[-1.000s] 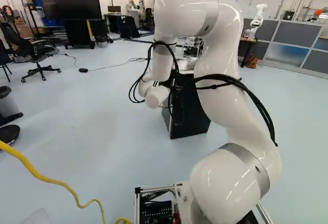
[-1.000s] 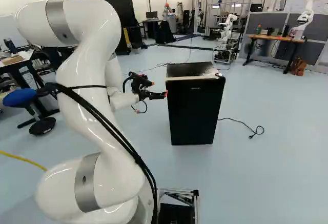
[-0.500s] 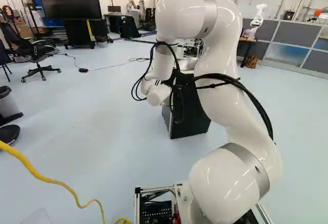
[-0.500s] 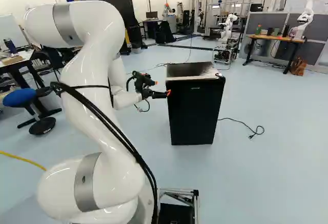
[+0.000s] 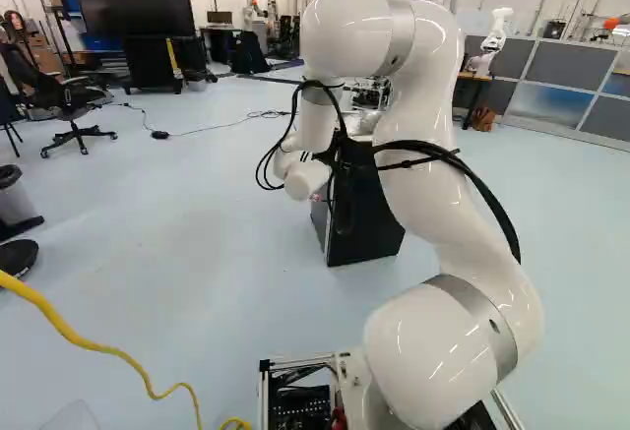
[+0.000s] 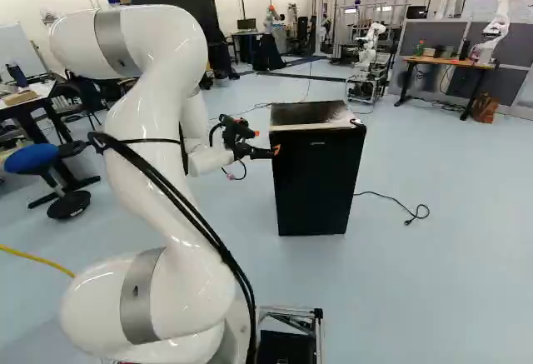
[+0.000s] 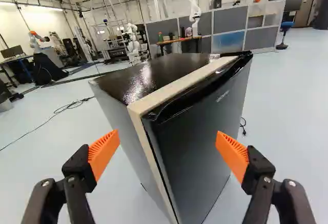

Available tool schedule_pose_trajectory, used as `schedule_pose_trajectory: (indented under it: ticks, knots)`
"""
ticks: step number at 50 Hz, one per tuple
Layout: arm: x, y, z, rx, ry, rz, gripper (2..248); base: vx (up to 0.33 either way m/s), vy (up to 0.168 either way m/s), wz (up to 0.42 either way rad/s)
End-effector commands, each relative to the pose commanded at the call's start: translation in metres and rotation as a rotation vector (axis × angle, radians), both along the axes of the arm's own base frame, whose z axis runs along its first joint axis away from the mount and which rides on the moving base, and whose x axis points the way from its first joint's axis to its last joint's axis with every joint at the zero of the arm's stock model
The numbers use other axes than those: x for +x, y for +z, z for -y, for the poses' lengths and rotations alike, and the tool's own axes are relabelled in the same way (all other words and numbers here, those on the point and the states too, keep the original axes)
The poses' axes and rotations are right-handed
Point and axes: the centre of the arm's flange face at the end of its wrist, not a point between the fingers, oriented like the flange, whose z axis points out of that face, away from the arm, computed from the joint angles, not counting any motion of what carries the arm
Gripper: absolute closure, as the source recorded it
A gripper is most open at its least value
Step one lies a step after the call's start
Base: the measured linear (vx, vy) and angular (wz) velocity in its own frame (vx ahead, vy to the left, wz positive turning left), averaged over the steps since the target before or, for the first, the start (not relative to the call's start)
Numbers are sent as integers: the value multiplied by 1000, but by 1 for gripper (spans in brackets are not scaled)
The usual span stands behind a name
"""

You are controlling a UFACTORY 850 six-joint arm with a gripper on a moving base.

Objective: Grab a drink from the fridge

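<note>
In the right base view my gripper point(image 6: 265, 152) is beside the upper left edge of the small black fridge point(image 6: 318, 181), near its front. The wrist view shows the gripper point(image 7: 168, 144) open, its orange pads wide apart, with the near upright corner of the fridge point(image 7: 192, 147) ahead between them. The fridge door is closed, and a pale strip runs along the top behind it. Whether a fingertip touches the fridge cannot be told. No drink shows inside, as the door hides the interior. In the left base view the arm partly covers the fridge point(image 5: 369, 218).
A loose cable point(image 6: 391, 201) lies on the floor right of the fridge in the right base view. A yellow cable point(image 5: 98, 349) crosses the floor at the left of the left base view. Another robot point(image 6: 497, 27) stands on a table point(image 6: 450, 62) farther back.
The arm has shifted a little to the right in the right base view, bringing the open gripper closer to the fridge's edge. Base and fridge have stayed put.
</note>
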Motion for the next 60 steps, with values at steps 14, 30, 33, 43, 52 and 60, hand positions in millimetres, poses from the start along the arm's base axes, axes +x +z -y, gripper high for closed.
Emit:
schedule_pose_trajectory:
  ticks: [14, 30, 33, 43, 52, 60]
  knots:
    - [0, 0, 0, -69, 13, -50, 3, 0, 0, 0]
    - [0, 0, 0, -100, 20, -72, 3, 0, 0, 0]
    - [0, 0, 0, -100, 20, -72, 3, 0, 0, 0]
    - [2, 0, 3, -99, 14, -71, 3, 0, 0, 0]
    - [6, -1, 7, -98, 4, -68, 3, 0, 0, 0]
    - [11, -1, 11, -96, -6, -65, 3, 0, 0, 0]
